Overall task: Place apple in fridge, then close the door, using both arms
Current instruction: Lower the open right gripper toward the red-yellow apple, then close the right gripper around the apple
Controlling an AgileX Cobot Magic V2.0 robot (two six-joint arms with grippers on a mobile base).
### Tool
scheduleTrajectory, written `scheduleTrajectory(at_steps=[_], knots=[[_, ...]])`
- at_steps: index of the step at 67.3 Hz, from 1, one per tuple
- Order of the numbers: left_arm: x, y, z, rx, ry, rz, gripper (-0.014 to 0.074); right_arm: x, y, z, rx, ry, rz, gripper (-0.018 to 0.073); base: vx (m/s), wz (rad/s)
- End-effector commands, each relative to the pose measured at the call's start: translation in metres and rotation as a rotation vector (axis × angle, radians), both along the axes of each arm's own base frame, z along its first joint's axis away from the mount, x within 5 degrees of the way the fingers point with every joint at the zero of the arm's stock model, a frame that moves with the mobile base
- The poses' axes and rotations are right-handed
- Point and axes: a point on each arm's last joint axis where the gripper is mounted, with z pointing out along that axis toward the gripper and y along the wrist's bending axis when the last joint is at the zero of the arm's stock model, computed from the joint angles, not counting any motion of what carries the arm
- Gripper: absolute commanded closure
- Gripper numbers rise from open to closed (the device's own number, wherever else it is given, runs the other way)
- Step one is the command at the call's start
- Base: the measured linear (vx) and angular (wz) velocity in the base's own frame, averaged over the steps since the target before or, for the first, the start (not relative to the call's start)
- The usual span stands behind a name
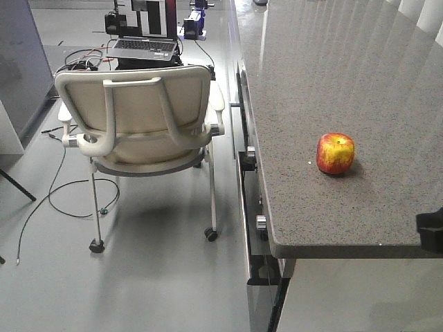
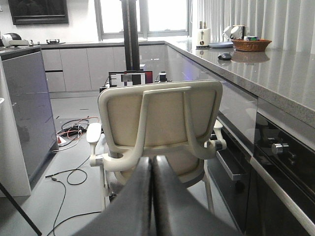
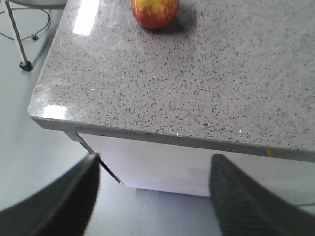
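Speckled grey stone counter (image 1: 332,69) along right side of room. Right gripper (image 3: 155,169) spread wide, holding nothing, hanging just off the counter's near corner. Apple (image 1: 336,153) resting on counter beyond that gripper, well apart from it, toward the near end. Left gripper (image 2: 151,164) pressed together, empty, facing back of cream chair (image 1: 138,111) left of counter. Laptop (image 1: 144,47) farther off; cables (image 1: 62,197) on floor (image 1: 152,290).

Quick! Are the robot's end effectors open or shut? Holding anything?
Left end effector: shut, empty.
Right end effector: open, empty; the round red-yellow apple sits on the grey speckled stone counter.
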Motion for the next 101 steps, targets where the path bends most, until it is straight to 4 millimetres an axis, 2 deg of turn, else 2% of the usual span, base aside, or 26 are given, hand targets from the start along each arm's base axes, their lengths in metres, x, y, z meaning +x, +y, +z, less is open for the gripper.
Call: scheduleTrajectory(at_steps=[1,9,22,34,48,61,79,101], knots=[[0.001,-0.001,-0.003,-0.008,-0.041,-0.008,0.0603,0.010,0.001,0.011,0.012,-0.076,-0.002,-0.0037,0.00,0.00],[0.001,-0.001,-0.003,-0.008,-0.041,-0.008,0.0603,0.028,0.003,0.016,0.024,-0.060,0.000,-0.0074,0.00,0.00],[0.001,-0.001,-0.003,-0.008,-0.041,-0.008,0.0603,0.071,0.007,0.025,-0.016,0.010,0.056,-0.0075,0.00,0.00],[0.001,-0.001,-0.003,-0.008,-0.041,-0.008,0.0603,0.117,0.025,0.015,-0.049,0.052,0.123,-0.0075,0.00,0.00],[0.001,-0.001,-0.003,-0.008,-0.041,-0.008,0.0603,0.169,0.032,0.004,-0.014,0.127,0.077,-0.0075,0.00,0.00],[0.001,-0.001,-0.003,-0.008,-0.041,-0.008,0.0603,0.208,0.034,-0.004,0.026,0.192,-0.010,-0.0074,0.00,0.00],[0.001,-0.001,-0.003,-0.008,-0.040,-0.008,0.0603,0.248,0.031,-0.018,-0.020,0.254,-0.094,-0.0069,0.00,0.00],[0.001,-0.001,-0.003,-0.008,-0.040,-0.008,0.0603,0.282,0.034,-0.040,-0.034,0.282,-0.094,-0.0052,0.00,0.00]])
